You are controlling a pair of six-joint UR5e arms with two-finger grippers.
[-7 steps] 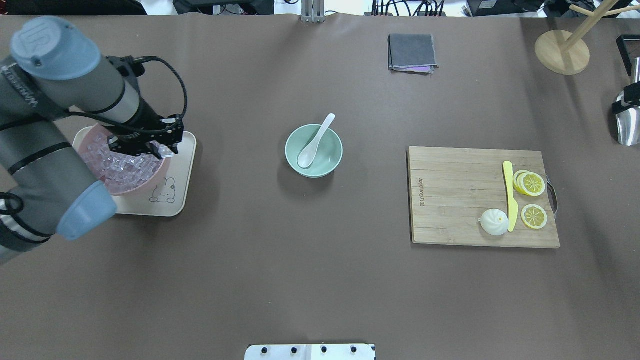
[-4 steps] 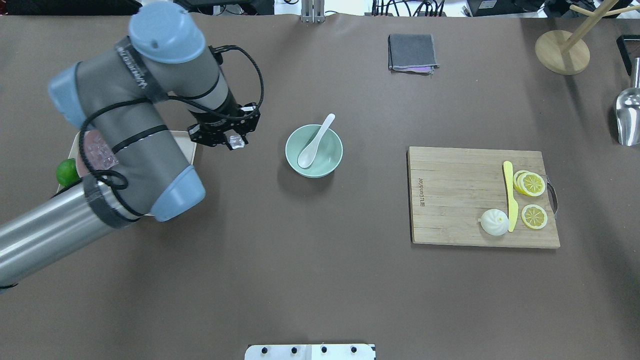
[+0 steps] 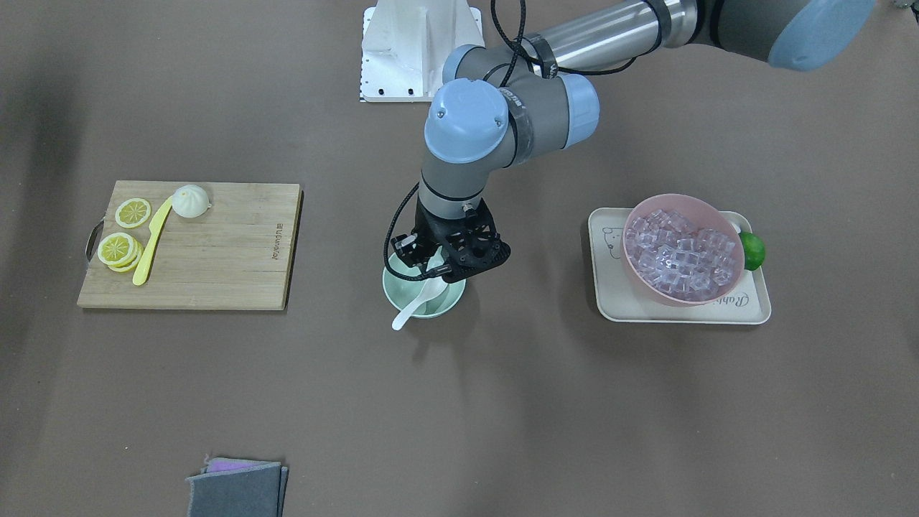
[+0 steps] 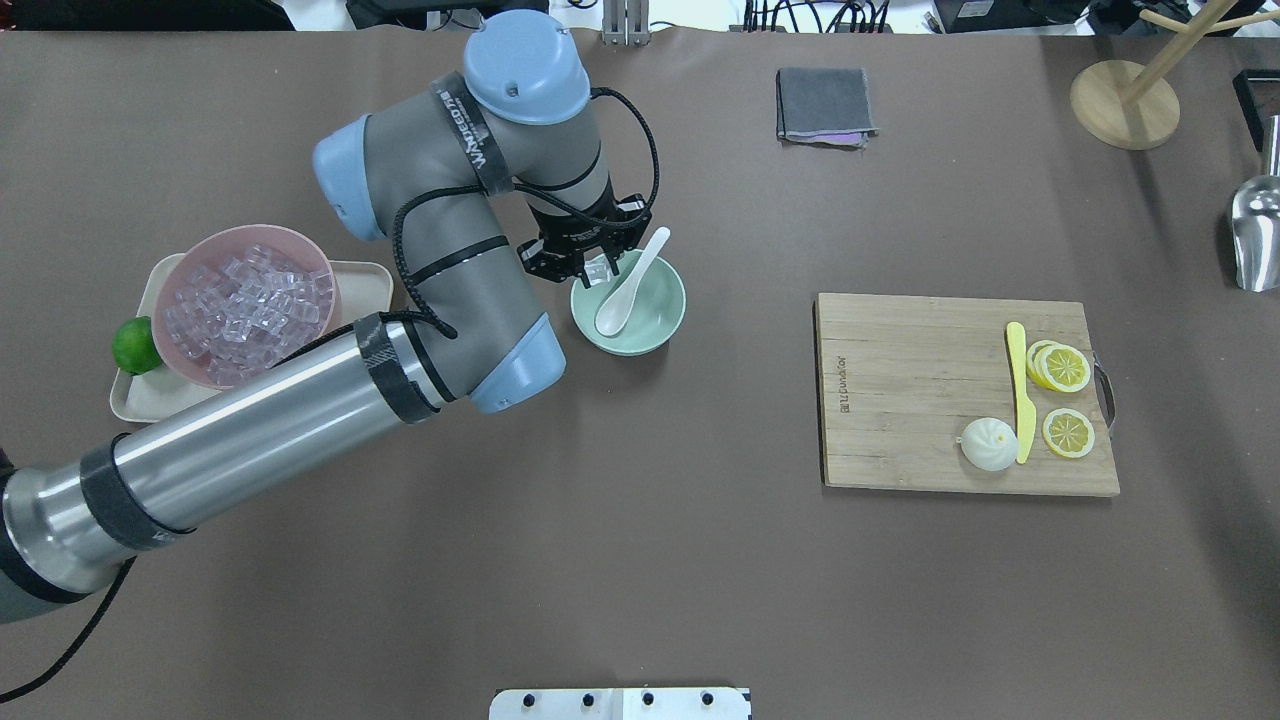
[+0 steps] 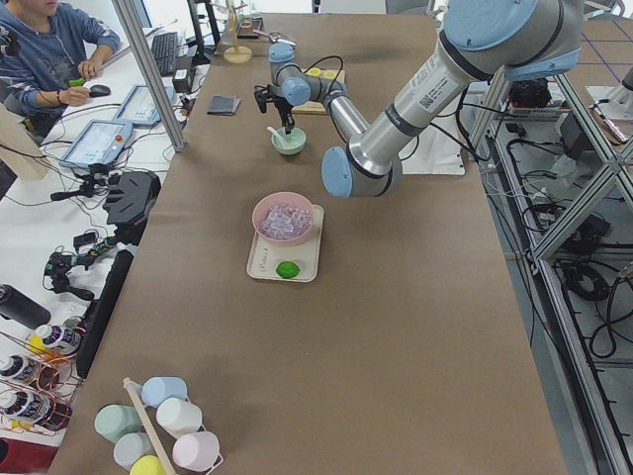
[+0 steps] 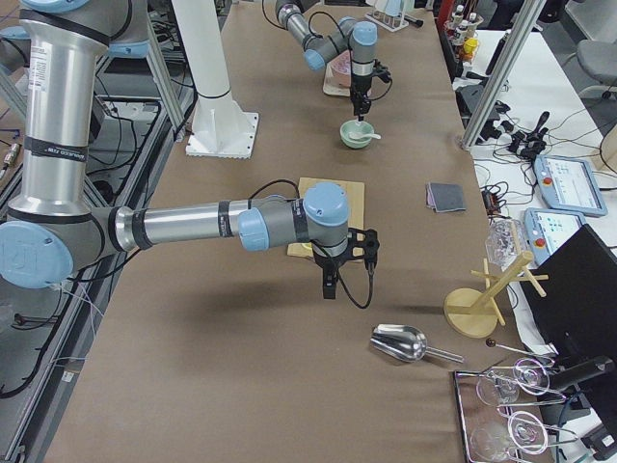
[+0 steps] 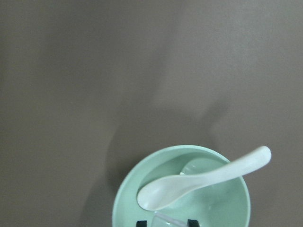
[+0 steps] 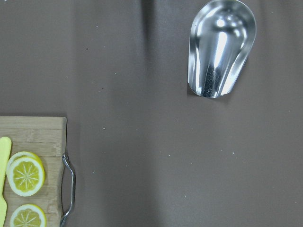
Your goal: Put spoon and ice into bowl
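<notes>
I'd swung left gripper, clamped on ice, from frame left to over bowl; spoon already lay inside; only release remained.

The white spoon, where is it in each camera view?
Front-facing: spoon centre.
Overhead: spoon just above centre.
Exterior left: spoon far, top centre.
Exterior right: spoon far, top centre.
Left wrist: spoon lower right.
Right wrist: not in view.
Shared landmark: the green bowl holding it.
</notes>
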